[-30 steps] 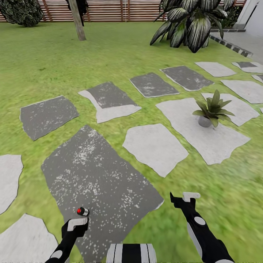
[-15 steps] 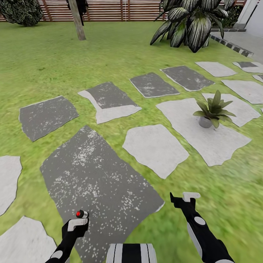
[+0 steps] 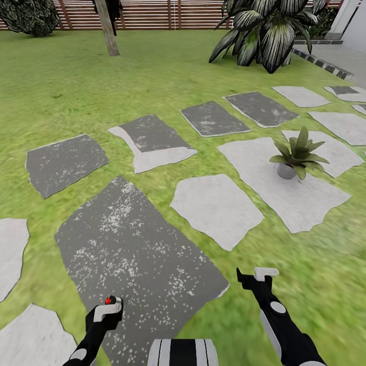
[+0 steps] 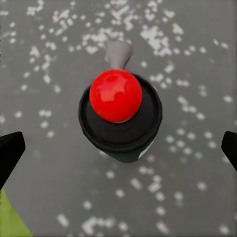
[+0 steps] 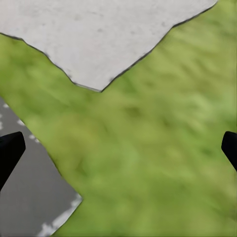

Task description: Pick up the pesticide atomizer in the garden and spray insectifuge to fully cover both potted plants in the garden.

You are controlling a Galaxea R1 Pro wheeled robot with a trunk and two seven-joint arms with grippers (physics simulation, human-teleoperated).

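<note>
The pesticide atomizer point(image 3: 109, 301) stands upright on a dark speckled stepping stone point(image 3: 132, 244), right at the tip of my left gripper point(image 3: 109, 309). The left wrist view looks down on the atomizer's point(image 4: 116, 96) red top and black body. There my left gripper point(image 4: 118, 153) is open, with its fingertips far apart on either side and not touching the bottle. One potted plant point(image 3: 297, 152), a small green rosette in a grey pot, sits on a pale stone at the right. My right gripper point(image 3: 265, 273) is open over grass, its fingers point(image 5: 10, 150) empty.
Grey and white stepping stones point(image 3: 216, 206) lie across the lawn. A big striped shrub point(image 3: 264, 30) stands at the back right. A tree trunk point(image 3: 108, 28) rises before the brown slatted fence point(image 3: 152, 12). A dark bush point(image 3: 30, 15) fills the back left corner.
The whole view has crept forward a little. The atomizer now shows closer to my left gripper's tip than before. Both grippers keep their pose.
</note>
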